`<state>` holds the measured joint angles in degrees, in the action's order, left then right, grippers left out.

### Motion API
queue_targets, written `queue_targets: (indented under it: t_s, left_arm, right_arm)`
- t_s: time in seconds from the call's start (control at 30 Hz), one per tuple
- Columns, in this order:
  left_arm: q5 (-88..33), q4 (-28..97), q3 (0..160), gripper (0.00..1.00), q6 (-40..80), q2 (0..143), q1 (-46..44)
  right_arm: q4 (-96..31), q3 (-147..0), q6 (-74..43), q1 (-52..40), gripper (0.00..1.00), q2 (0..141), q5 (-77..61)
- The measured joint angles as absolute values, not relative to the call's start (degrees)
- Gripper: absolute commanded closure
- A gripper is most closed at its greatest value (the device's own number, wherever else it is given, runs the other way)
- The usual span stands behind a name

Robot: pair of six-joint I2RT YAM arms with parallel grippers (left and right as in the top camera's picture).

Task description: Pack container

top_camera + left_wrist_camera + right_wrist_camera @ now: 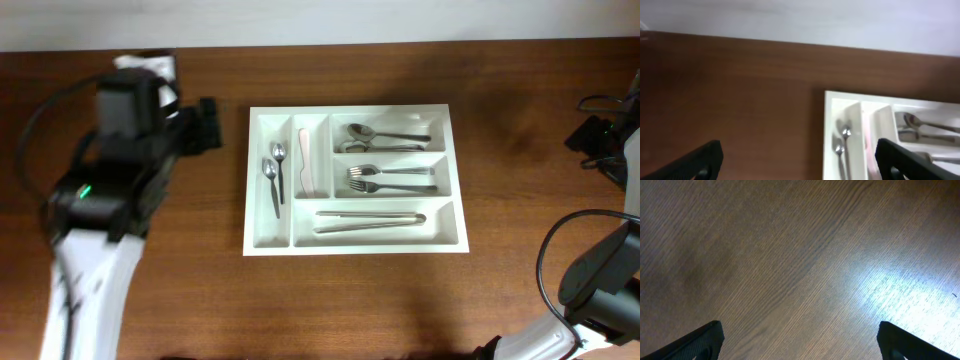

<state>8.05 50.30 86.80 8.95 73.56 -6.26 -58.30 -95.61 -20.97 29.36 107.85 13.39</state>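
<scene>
The container (258, 232) is a white tray in the middle of the table. Its left long slot holds two small spoons (274, 172). The second long slot holds a pale pink utensil (305, 165). The wide slots hold spoons (385, 133), forks (390, 179) and tongs (370, 220). My left gripper (208, 125) is open and empty, just left of the tray's top left corner. In the left wrist view its fingers (799, 162) frame bare table and the tray's corner (829, 100). My right gripper (800, 340) is open over bare wood.
The right arm's body (600, 280) sits at the bottom right corner of the table. Black cables and hardware (600, 140) lie at the right edge. A white wall (800, 20) runs behind the table's far edge.
</scene>
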Motion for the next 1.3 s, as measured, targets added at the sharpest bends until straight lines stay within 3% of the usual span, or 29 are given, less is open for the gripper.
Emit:
queue_targets:
  t_s: [0.43, 0.53, 0.97, 1.13, 1.3]
  left_arm:
    - [8.4, 73.5, 87.1, 0.01, 13.6, 51.3, -1.4]
    - [8.3, 81.5, 87.1, 0.01, 18.2, 49.6, -1.4]
    - [8.0, 95.6, 87.2, 0.01, 22.6, 49.4, -1.4]
    - [8.0, 95.4, 87.2, 0.01, 22.8, 49.4, -1.4]
    - [7.9, 81.0, 84.9, 0.01, 19.2, 48.4, -1.4]
  right_arm:
    - [-58.3, -95.6, -21.0, 29.4, 0.01, 107.9, 13.4]
    - [-58.3, -95.6, -21.0, 29.4, 0.01, 107.9, 13.4]
    - [-58.3, -95.6, -21.0, 29.4, 0.01, 107.9, 13.4]
    - [-58.3, -95.6, -21.0, 29.4, 0.01, 107.9, 13.4]
    - [-58.3, -95.6, -21.0, 29.4, 0.01, 107.9, 13.4]
